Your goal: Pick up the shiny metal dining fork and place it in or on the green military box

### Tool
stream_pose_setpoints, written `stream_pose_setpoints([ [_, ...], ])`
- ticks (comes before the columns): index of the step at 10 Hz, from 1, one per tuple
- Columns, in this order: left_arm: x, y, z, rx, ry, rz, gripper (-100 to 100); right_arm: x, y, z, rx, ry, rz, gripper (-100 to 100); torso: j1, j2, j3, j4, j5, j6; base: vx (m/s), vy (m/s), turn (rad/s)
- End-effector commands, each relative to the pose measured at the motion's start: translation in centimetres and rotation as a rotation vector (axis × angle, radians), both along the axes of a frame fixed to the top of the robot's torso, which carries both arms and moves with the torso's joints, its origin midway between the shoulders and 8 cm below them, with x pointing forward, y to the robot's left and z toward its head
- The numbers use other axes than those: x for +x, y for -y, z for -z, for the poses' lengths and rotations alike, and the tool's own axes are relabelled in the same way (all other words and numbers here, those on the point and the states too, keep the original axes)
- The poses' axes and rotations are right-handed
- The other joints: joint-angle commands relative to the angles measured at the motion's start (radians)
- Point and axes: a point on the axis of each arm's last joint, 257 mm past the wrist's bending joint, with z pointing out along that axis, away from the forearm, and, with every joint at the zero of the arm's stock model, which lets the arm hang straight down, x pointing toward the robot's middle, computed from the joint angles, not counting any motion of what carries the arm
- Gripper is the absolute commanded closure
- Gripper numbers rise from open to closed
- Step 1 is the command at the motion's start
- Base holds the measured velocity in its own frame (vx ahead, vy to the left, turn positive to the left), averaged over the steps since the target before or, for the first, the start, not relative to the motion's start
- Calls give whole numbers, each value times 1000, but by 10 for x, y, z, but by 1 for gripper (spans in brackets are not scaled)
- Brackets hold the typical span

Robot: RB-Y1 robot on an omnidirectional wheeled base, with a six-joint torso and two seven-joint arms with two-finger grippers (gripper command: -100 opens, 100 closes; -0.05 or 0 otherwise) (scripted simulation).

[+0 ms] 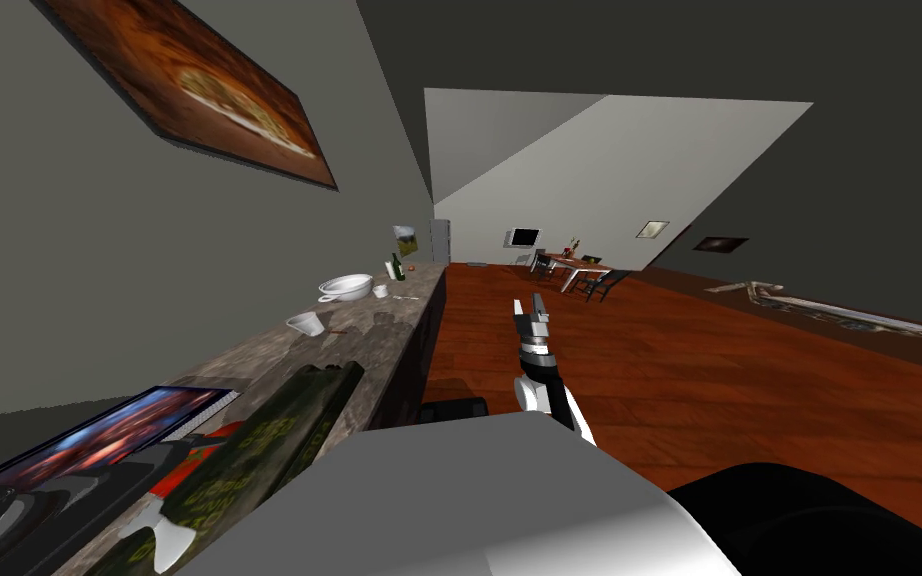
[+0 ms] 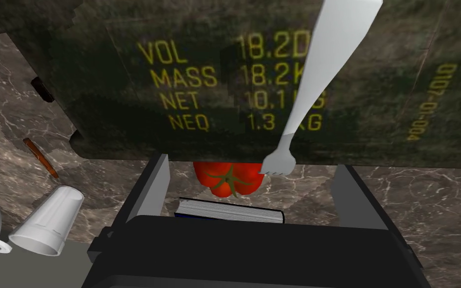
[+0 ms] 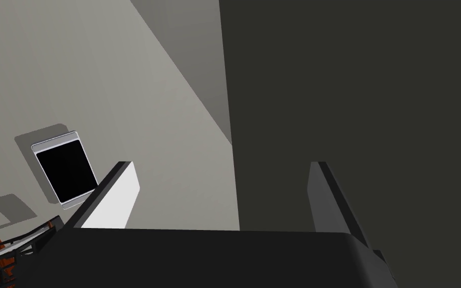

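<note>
One fork (image 2: 320, 75) on one green box (image 2: 174, 75); left gripper (image 2: 253, 162) spread, empty; right gripper (image 3: 220, 164) likewise.

Fork (image 2: 317, 85) – plain light grey, flat; broad handle tapering to short tines; lies slantwise across the lettered face of the box, tines at that face's edge. Green military box (image 2: 189, 60) – dark olive, worn; yellow stencilled VOL, MASS, NET, NEQ lines; lies lengthwise on the marbled counter (image 2: 424, 200).
</note>
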Motion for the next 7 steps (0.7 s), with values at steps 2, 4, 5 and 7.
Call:
stream_pose_setpoints([
  [2, -2, 7, -14, 1, -4, 13, -100, 0, 0, 0, 0, 0, 0, 0, 0, 0, 0, 0, 0, 0, 16, 13, 39],
  [4, -2, 6, -11, 1, -4, 9, 0, 0, 0, 0, 0, 0, 0, 0, -1, 1, 0, 0, 0, 0, 5, 3, 3],
  [5, -2, 6, -11, 1, -4, 9, 0, 0, 0, 0, 0, 0, 0, 0, -1, 1, 1, 0, 0, 0, 0, 0, 0],
  [7, -2, 6, -11, 1, -4, 9, 0, 0, 0, 0, 0, 0, 0, 0, -1, 1, 1, 0, 0, 0, 0, 0, 0],
])
